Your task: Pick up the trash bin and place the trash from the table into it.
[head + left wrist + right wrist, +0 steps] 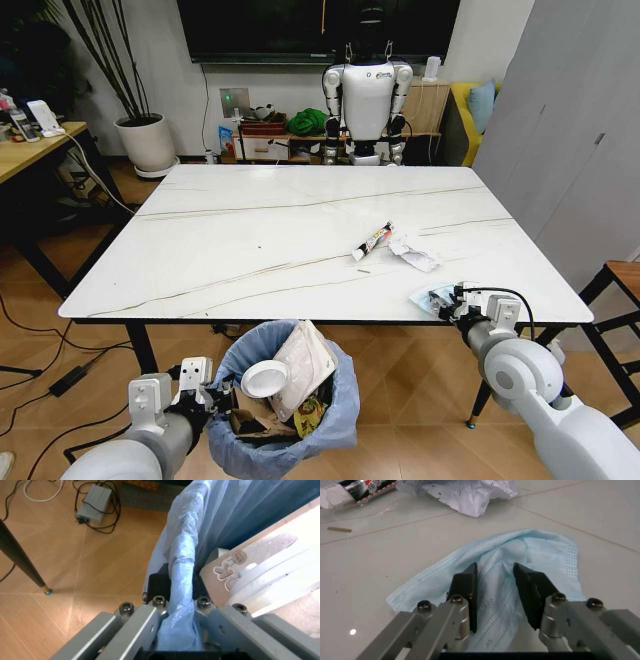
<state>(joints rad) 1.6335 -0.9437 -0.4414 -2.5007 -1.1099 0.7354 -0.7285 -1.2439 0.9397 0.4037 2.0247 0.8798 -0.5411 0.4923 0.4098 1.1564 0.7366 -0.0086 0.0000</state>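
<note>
Left gripper [175,630]: jaws clamped on the rim of the trash bin [345,400], pinching the blue-grey liner; the fingertips themselves are buried in plastic in the left wrist view. The bin sits low before the near edge of the table [250,230], just left of centre, and its lower part is cut off by the head view's bottom edge. Inside it: a white round lid [265,379], a pale flat carton [305,365] and brown cardboard; deeper contents cannot be made out.

Right gripper [495,581]: at the table's near right corner, jaws apart, straddling a raised fold of the light blue mask [540,555]. Whether the pads touch the fabric cannot be told. In the head view the mask is largely hidden behind the gripper.

Remaining on the table: a black, white and red tube [372,241] and crumpled paper [414,254] touching or nearly so, right of centre, with a small brown stick [339,529] beside them. The mask lies close to the near edge. The left and far parts of the top are bare
</note>
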